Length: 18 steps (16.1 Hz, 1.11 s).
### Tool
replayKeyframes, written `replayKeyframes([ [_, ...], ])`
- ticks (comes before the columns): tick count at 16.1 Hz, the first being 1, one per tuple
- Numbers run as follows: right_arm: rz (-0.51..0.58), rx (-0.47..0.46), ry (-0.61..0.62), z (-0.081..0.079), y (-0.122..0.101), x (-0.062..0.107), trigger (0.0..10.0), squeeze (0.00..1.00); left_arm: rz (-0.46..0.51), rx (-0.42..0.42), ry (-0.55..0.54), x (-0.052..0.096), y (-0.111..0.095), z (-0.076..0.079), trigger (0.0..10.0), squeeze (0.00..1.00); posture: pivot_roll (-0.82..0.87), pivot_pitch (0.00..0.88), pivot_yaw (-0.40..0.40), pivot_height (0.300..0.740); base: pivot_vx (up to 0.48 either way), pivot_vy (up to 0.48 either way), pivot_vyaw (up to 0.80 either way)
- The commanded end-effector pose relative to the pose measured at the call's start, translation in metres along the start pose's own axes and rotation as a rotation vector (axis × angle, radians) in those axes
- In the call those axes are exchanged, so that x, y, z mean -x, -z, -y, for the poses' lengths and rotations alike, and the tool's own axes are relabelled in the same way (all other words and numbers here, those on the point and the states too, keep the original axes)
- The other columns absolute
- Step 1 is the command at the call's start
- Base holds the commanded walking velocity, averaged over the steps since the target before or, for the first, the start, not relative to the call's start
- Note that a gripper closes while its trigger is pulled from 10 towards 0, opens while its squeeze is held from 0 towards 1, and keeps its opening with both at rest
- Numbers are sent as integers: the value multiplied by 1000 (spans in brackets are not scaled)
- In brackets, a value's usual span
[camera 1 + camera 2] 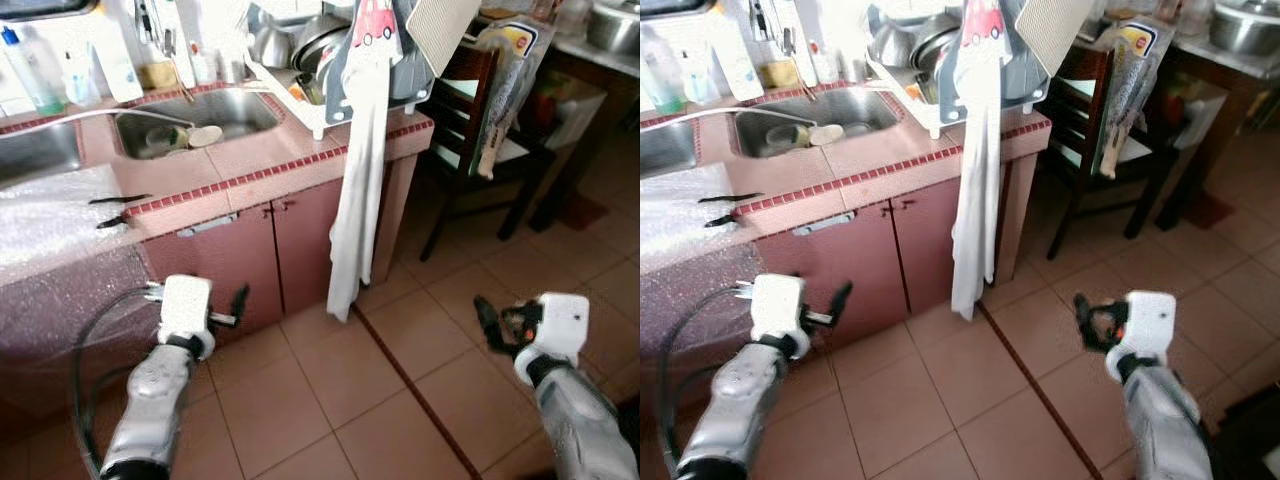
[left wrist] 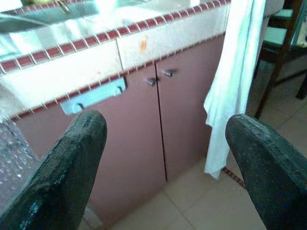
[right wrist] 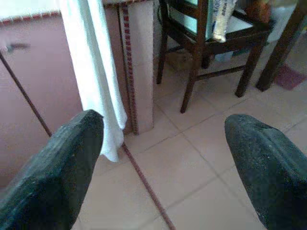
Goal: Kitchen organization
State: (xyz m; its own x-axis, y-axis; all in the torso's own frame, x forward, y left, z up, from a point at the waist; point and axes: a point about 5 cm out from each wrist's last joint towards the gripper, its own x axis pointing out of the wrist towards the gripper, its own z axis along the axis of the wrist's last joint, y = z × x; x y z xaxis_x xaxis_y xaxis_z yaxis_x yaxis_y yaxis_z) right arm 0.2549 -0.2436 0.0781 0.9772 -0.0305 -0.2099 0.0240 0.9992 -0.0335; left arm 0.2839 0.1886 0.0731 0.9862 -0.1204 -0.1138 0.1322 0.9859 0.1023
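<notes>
A pink-tiled counter [image 1: 250,165] stands ahead, with a steel sink [image 1: 225,105] holding a few dishes. A white dish rack [image 1: 310,60] full of pots and bowls sits at the counter's right end. A long white towel [image 1: 360,200] hangs from it down past the cabinet doors [image 2: 144,134]. My left gripper [image 2: 163,143] is open, low in front of the cabinet. My right gripper [image 3: 163,143] is open too, over the floor tiles to the right of the towel. Neither holds anything.
A black tool [image 1: 118,210] lies on the counter edge beside shiny plastic sheeting [image 1: 50,220]. Bottles [image 1: 35,70] stand behind the sink. A dark wooden chair [image 1: 470,120] and a table [image 1: 600,60] are at right. Tiled floor [image 1: 380,380] spreads between my arms.
</notes>
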Motion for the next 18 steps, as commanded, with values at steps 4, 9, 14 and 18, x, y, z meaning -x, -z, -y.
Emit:
replayKeyframes([
  [4, 32, 68, -50, -21, -15, 21, 10000, 0, -4, -12, -42, 8, -12, -9, 10000, 0, -43, 0, 77, 740, 0, 0, 0],
  [9, 111, 9, 22, -39, -36, 4, 10000, 0, -13, -4, 25, 4, -20, 2, 10000, 0, -51, 0, 74, 740, 0, 0, 603],
  [14, 191, -49, 75, -51, -55, -12, 10000, 0, 10, 0, -3, 1, -28, 1, 10000, 0, -57, 0, 84, 740, 0, 0, 800],
  [18, 173, -10, 79, -39, -53, -8, 10000, 0, -36, 51, -21, 6, -18, 8, 10000, 0, -37, 0, 41, 740, 0, 0, 528],
])
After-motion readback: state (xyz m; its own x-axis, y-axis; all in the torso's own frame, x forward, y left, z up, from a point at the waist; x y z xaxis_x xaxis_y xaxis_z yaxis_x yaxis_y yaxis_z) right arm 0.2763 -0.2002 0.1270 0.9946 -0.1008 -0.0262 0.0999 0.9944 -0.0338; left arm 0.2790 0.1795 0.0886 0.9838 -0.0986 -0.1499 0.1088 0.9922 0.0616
